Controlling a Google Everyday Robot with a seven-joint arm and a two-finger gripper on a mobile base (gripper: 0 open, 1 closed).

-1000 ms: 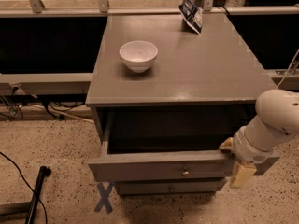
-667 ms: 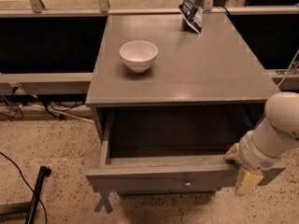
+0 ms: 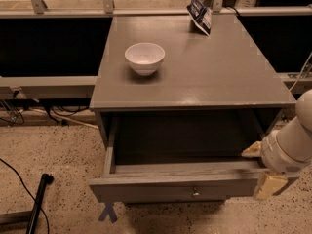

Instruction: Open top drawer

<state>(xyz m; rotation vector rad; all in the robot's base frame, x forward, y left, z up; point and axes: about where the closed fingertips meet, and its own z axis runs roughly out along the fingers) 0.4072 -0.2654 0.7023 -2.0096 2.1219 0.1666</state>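
The top drawer [image 3: 156, 190] of the grey cabinet stands pulled well out, and its empty grey interior [image 3: 185, 135] shows. A small round metal knob [image 3: 195, 194] sits at the centre of its front. My gripper [image 3: 260, 168] is at the right end of the drawer front. One tan finger [image 3: 251, 150] is inside the drawer and the other is on the outside face, so the two stand open around the front panel. My white arm [image 3: 292, 140] comes in from the right edge. The lower drawers are hidden under the open one.
A white bowl [image 3: 145, 57] and a blue-and-white packet [image 3: 201, 14] sit on the cabinet top [image 3: 219, 72]. A black pole [image 3: 36, 206] and cables lie on the speckled floor at the left. A blue tape cross [image 3: 108, 212] marks the floor below the drawer.
The top drawer has slid further out towards the camera, showing more of its interior. My gripper has moved up and to the right, open around the drawer's right end.
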